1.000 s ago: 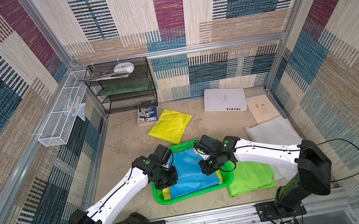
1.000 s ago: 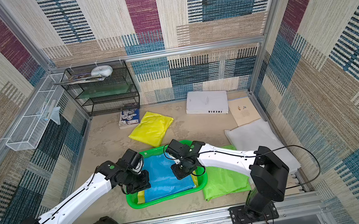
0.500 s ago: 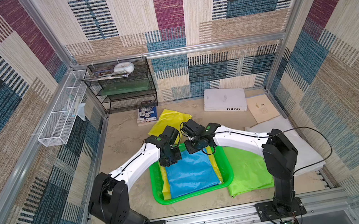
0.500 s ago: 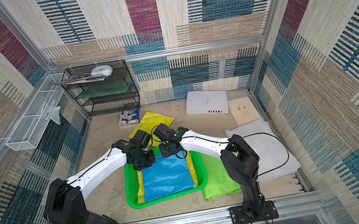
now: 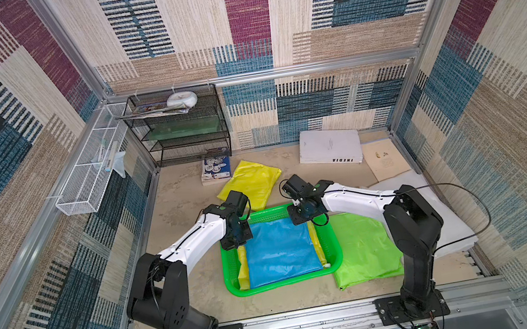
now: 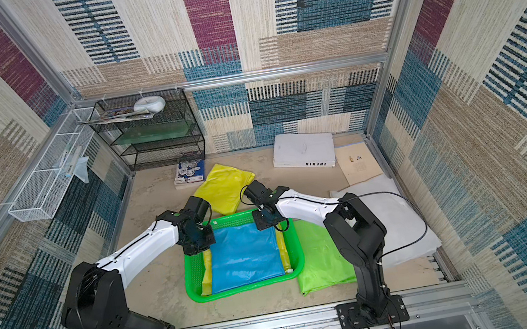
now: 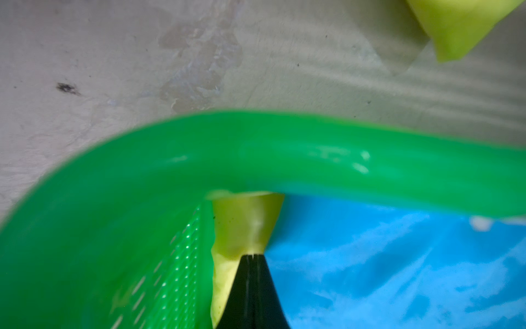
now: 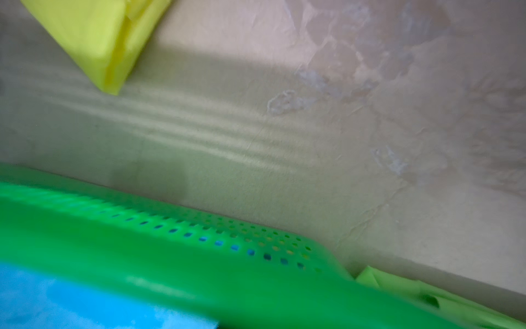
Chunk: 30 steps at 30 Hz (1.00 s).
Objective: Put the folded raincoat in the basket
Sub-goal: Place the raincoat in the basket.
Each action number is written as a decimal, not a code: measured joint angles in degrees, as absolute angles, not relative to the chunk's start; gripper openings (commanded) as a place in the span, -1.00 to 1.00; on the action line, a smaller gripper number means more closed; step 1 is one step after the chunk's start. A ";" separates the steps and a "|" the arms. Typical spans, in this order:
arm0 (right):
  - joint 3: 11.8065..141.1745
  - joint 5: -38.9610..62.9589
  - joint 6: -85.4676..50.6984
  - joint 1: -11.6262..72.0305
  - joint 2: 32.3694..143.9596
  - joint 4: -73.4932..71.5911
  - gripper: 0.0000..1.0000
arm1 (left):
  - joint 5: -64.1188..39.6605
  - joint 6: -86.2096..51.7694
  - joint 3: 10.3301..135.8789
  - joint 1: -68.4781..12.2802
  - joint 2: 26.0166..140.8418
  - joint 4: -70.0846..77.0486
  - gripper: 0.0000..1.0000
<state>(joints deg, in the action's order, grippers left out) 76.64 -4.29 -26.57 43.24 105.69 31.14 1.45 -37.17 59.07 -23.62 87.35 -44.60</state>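
Item 1, left of centre: left gripper (image 7: 252,257), jaws together at the yellow underlayer (image 7: 244,225), beside the far-left corner of the basket (image 5: 232,274). Whether fabric was nipped could not be told. Risk: if nipped, lifting away would likely drag that layer and upset the stack.

Item 2, centre: blue folded raincoat (image 5: 279,250), flat inside the basket, atop the yellow.

Item 3, right of centre: right gripper (image 5: 305,213), at the far-right rim. Fingers were hidden, so open or closed could not be told. Risk: snagging the rim could shift the basket.

Item 4, upper right: white book (image 5: 329,147), spine marked "INEDIA".
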 measured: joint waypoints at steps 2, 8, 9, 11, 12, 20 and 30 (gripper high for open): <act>75.85 -1.67 -26.26 43.31 103.00 29.85 -0.70 | 0.23 -36.99 59.51 -23.49 85.62 -44.62 -1.00; 72.27 6.20 -26.87 43.40 99.68 27.44 -0.69 | -8.21 -36.84 58.61 -24.62 81.49 -41.98 -1.00; 71.53 6.98 -27.27 43.40 99.68 27.35 -0.69 | -9.45 -36.82 58.00 -25.34 81.49 -41.45 -1.00; 71.20 8.01 -27.51 43.40 100.53 27.62 -0.69 | -10.57 -36.86 56.16 -26.59 81.78 -40.42 -1.00; 71.46 8.14 -27.59 43.40 101.38 27.66 -0.69 | -10.98 -36.95 54.57 -26.89 82.04 -40.05 -1.00; 71.22 5.26 -27.92 43.40 103.24 30.00 -0.70 | -9.82 -39.90 48.47 -27.11 79.24 -39.79 -1.00; 64.77 12.03 -28.01 45.10 91.37 28.34 -0.60 | -14.39 -40.58 48.07 -28.32 67.00 -41.71 -1.00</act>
<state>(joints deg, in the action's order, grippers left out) 64.77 12.03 -28.01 45.10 91.37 28.34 -14.39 -40.58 48.07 -28.32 67.00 -41.71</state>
